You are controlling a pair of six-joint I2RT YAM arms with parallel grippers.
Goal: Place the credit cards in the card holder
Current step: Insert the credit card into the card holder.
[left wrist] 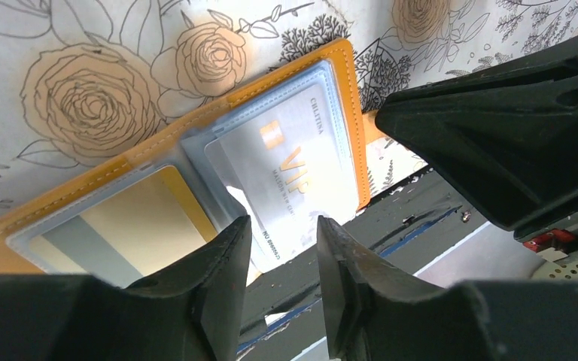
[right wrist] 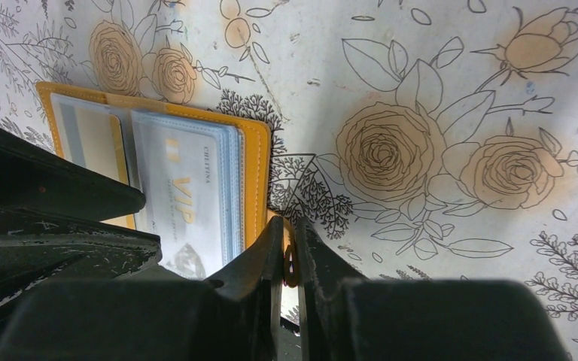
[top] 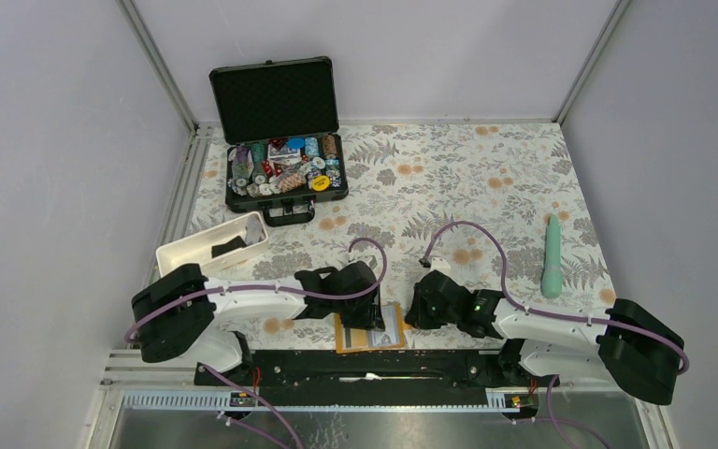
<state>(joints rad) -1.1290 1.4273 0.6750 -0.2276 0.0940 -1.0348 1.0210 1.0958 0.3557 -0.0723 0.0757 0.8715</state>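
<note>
Beside the open card holder (right wrist: 255, 169), right fingers (right wrist: 260, 259) pinch its tab (right wrist: 289, 265).

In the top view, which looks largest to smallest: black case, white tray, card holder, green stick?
1. black case
2. white tray
3. card holder, partly covered
4. green stick

An open black case (top: 276, 98) of poker chips (top: 285, 170) stands on the floral desk (top: 486, 187), far beyond the left jaws. A white tray (top: 190, 254) lies nearer them, holding something dark (top: 227, 248), too small to identify. A mint-green tool (top: 552, 254) lies out beyond the right jaws.
</note>
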